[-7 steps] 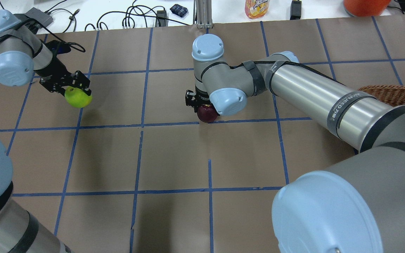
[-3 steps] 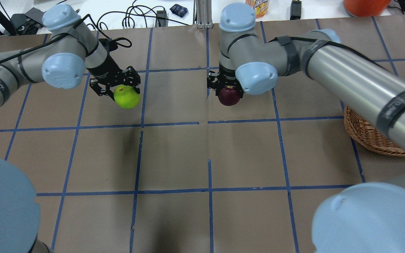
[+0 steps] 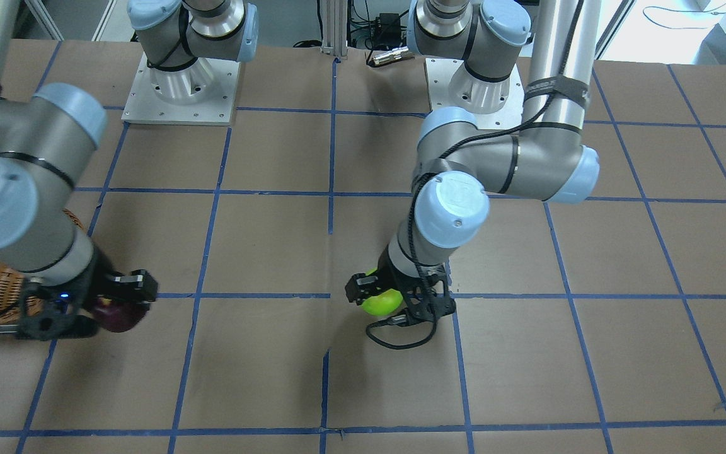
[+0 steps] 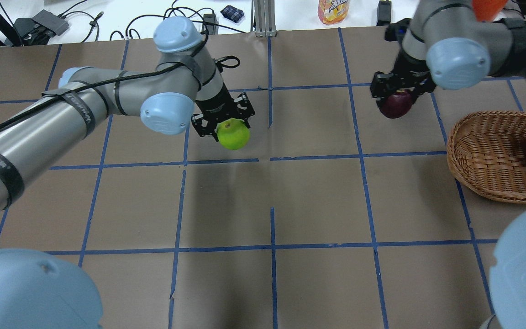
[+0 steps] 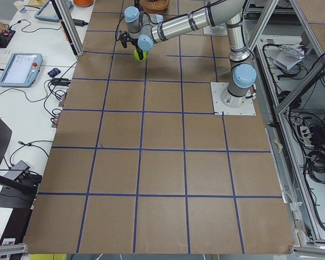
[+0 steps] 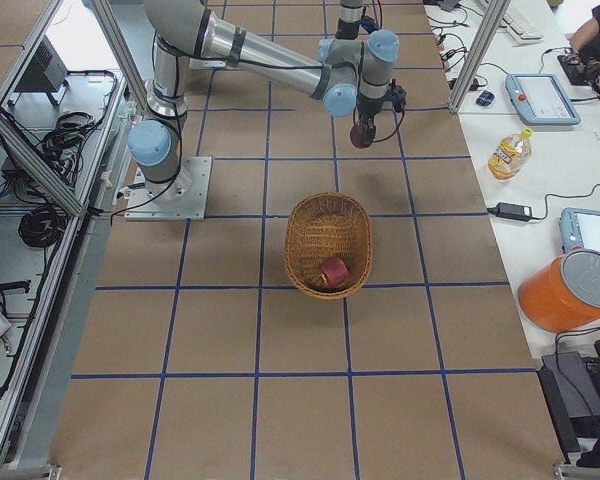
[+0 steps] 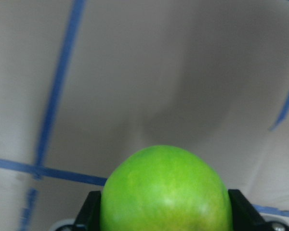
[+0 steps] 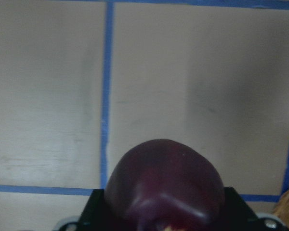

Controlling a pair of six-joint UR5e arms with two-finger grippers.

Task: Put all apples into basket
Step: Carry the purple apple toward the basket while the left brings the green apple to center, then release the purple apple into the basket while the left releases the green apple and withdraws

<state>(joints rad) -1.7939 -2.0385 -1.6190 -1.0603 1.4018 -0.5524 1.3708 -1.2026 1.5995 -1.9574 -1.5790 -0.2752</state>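
The bench is covered in matte brown paper, ruled into large squares by blue tape. The paper shows seams and small tears along the lines. Two square metal mounting plates sit at the robot's edge. Beyond the opposite, operators' edge runs a white side table with black cables, a juice bottle, a teach pendant and an orange bucket

The left gripper is black and angular. Its fingers are clamped on either side of the glossy, round green apple, held clear of the paper near the bench's middle, on the operators' side. The right gripper is closed around the smooth, dark purple-maroon apple, which hangs above the paper. This apple is apart from the basket's rim, on the side toward the bench's middle

The wicker basket is a shallow oval of light brown weave. It rests toward the bench's right end, about midway between the robot's edge and the operators' edge. The red apple lies inside it, against the wall at the end nearest the bench's right end
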